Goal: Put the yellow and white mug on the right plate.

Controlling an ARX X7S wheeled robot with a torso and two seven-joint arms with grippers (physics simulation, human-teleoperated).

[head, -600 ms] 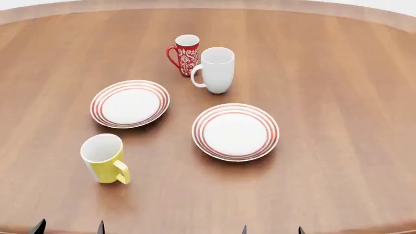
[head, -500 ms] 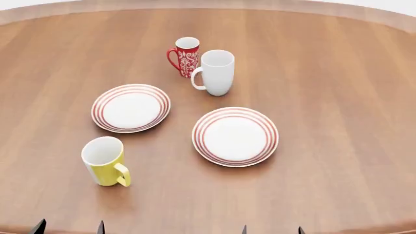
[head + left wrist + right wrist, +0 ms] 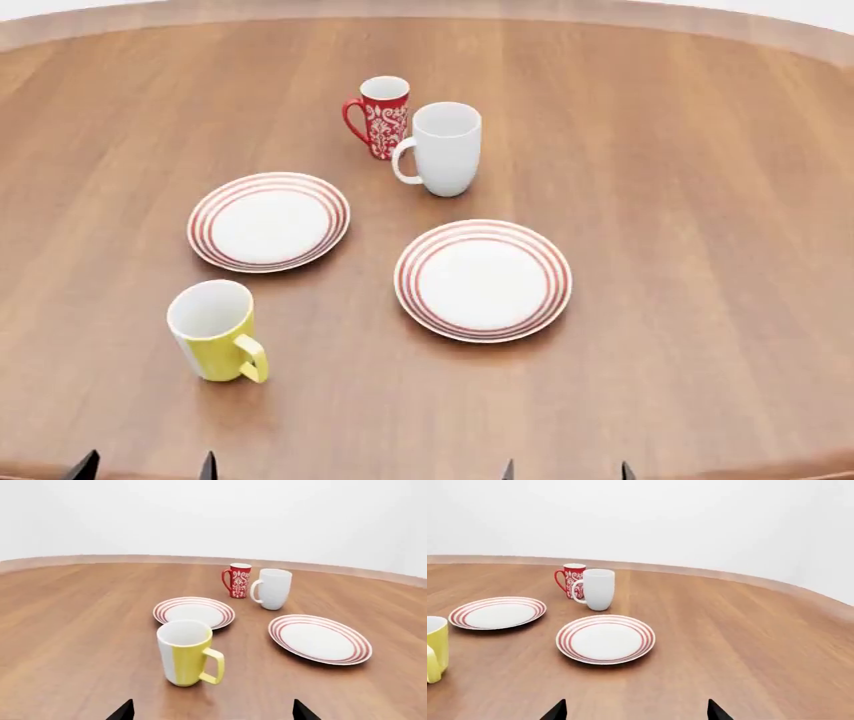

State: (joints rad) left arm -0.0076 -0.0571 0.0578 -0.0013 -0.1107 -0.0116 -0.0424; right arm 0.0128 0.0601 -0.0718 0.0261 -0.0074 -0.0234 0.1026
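- yellow and white mug [image 3: 214, 342] upright on tabletop [image 3: 694, 180], near left front edge, well apart from right plate [image 3: 483, 280]
- left gripper [image 3: 144, 464], right gripper [image 3: 566, 469]: both spread apart, empty; only tips visible
- risk: probably tipping the mug by clipping its handle

Both grippers mostly out of frame, only dark fingertips [image 3: 86, 465] at picture edges; yellow and white mug [image 3: 435, 650] half cut off in right wrist view.

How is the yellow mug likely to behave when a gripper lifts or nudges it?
The yellow mug looks rigid and glossy, so it may slip in a loose grip. It is empty, so probably light. Being taller than wide with a handle on one side, a high push might tip it.
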